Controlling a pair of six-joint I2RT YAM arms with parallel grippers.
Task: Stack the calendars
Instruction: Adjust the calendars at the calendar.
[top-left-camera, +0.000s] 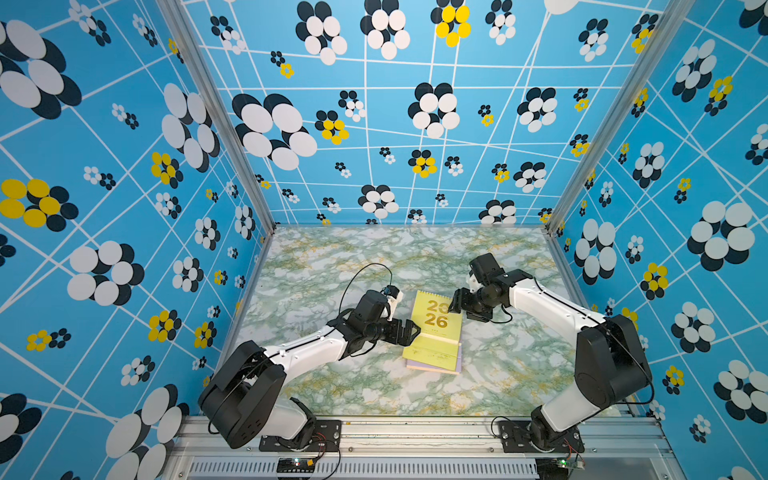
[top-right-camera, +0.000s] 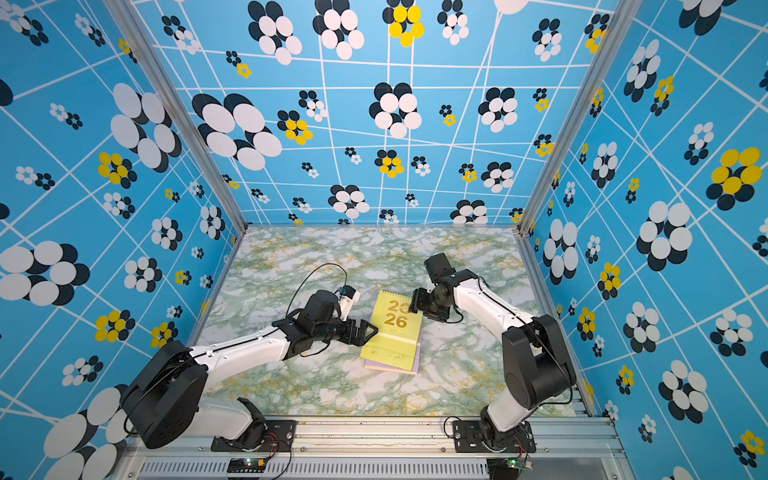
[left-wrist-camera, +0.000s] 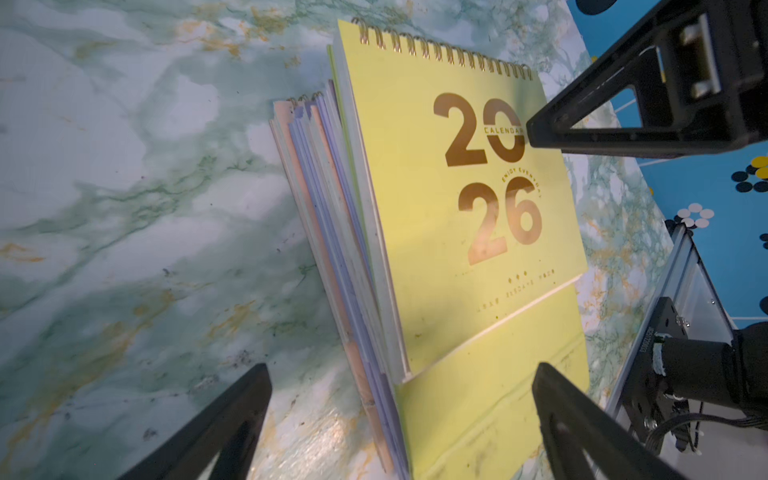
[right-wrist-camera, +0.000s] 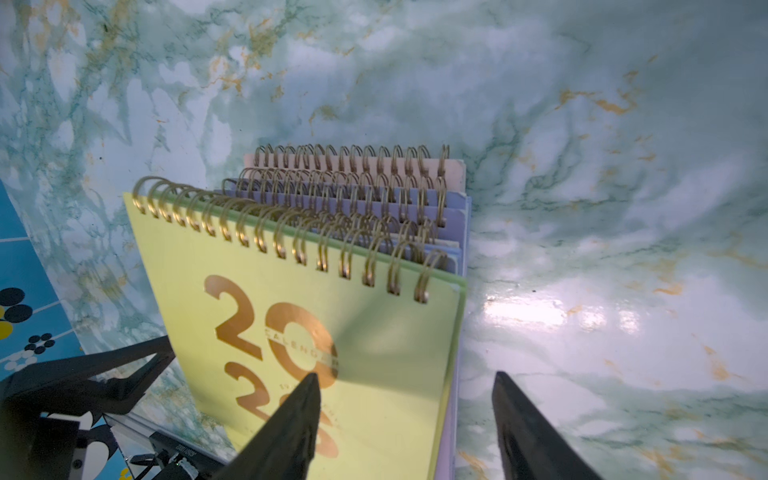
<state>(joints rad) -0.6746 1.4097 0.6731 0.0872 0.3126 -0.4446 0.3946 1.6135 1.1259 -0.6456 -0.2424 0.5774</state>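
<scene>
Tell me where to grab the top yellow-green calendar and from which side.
Take the yellow-green calendar by its side edge near the spiral binding, coming from the right gripper: that end stands tilted up off the stack, likely leaving room for a finger underneath.

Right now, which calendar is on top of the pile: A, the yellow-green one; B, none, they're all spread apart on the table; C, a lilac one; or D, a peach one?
A: the yellow-green calendar sits uppermost in both top views, its gold 2026 cover showing, with the lilac and peach calendars layered under it.
</scene>
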